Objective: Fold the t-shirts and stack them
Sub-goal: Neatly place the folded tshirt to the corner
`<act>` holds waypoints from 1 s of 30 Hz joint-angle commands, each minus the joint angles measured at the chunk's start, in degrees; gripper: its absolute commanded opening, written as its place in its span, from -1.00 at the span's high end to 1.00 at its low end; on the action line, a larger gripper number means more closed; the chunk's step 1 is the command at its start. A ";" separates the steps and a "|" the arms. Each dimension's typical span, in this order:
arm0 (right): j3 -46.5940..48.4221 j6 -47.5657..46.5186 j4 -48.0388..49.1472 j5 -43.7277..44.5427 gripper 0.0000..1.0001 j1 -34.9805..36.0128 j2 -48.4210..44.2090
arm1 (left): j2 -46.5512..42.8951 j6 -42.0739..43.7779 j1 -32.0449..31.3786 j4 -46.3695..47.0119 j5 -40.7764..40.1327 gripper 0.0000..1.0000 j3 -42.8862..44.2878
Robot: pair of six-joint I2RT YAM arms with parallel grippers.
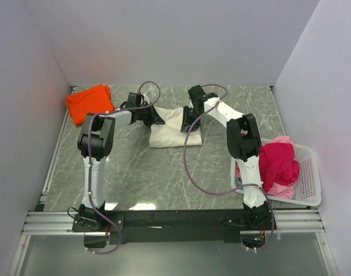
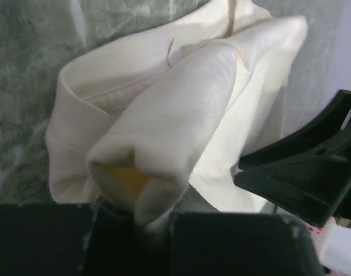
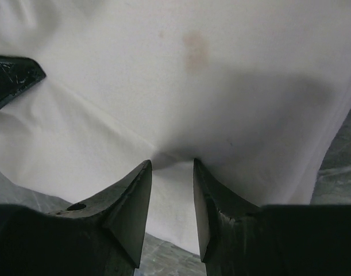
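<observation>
The left arm [image 1: 95,184] and right arm [image 1: 253,184] are built alike: slim white links joined by bulky black motor housings, on black bases bolted to a black crossbar [image 1: 175,219] that sits on a silver aluminium rail [image 1: 49,221]. A greyish-purple cable [image 1: 185,152] trails in loose loops along each arm, from base to wrist. The left hand [image 1: 157,119] and right hand [image 1: 191,122] are black. Seen close, the right hand's fingers [image 3: 129,213] are dark matte wedges tapering to blunt tips, faintly scuffed, one with a small round hole near its root.
</observation>
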 commanded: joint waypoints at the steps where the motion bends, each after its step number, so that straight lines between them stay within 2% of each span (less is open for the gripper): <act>1: 2.08 -1.95 -2.06 1.78 0.14 -0.20 -2.28 | -0.75 8.63 0.73 -15.90 -14.62 0.99 3.77; 8: -2.48 -2.48 -1.46 3.46 0.13 -0.20 -8.16 | -3.56 18.63 2.75 -27.78 -25.79 0.99 12.56; 19: -9.78 -2.04 -0.40 3.99 0.14 -0.20 -14.06 | -2.78 31.92 6.52 -37.91 -40.73 0.99 29.08; 30: -10.58 -2.39 -2.68 4.51 0.14 -0.20 -14.94 | 1.88 37.37 11.62 -39.93 -39.95 0.99 45.77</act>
